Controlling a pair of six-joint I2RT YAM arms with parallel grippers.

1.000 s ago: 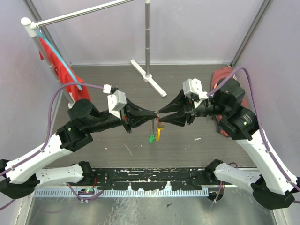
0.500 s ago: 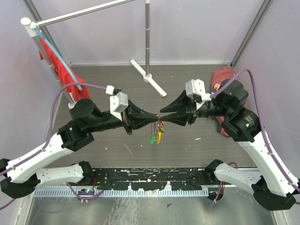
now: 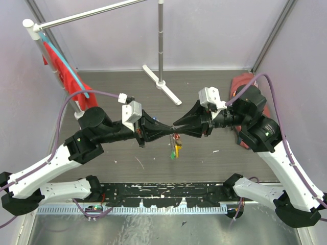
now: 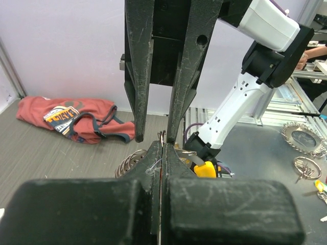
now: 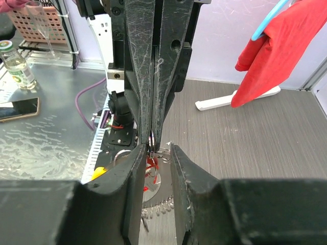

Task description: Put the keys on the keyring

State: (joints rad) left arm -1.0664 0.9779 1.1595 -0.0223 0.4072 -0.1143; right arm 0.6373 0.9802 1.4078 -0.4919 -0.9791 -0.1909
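Two grippers meet tip to tip in mid-air, well above the table [image 3: 122, 158]. The left gripper [image 3: 170, 133] is clamped tight: in its own wrist view the two black pads [image 4: 102, 209] press together along a hairline seam, and a thin sliver of red shows inside that seam. A short bit of silver metal sticks out just past its tips. The keyring [image 3: 176, 148] hangs from that pinch, straight below the point where the two tools meet and clear of the table. Its yellow tag [image 4: 206, 169] dangles just under the left tips, a little to the right gripper's side. The green tag [image 3: 172, 155] is lowest of all.

The right gripper [image 3: 176, 125] points straight at the left one, its tips just past and slightly above the left tips. Its jaws stand parted. In its wrist view the two fingers [image 5: 122, 173] leave a clear gap, and the left gripper's closed tips reach down into the mouth of that gap. Neither right finger visibly presses on anything.

A red key [image 5: 151, 166] sits low inside the gap, just below the left tips. It seems to hang with the keyring rather than lie in the right gripper's grasp, though the view is too cramped to be sure. A toothed silver piece shows directly beneath it.
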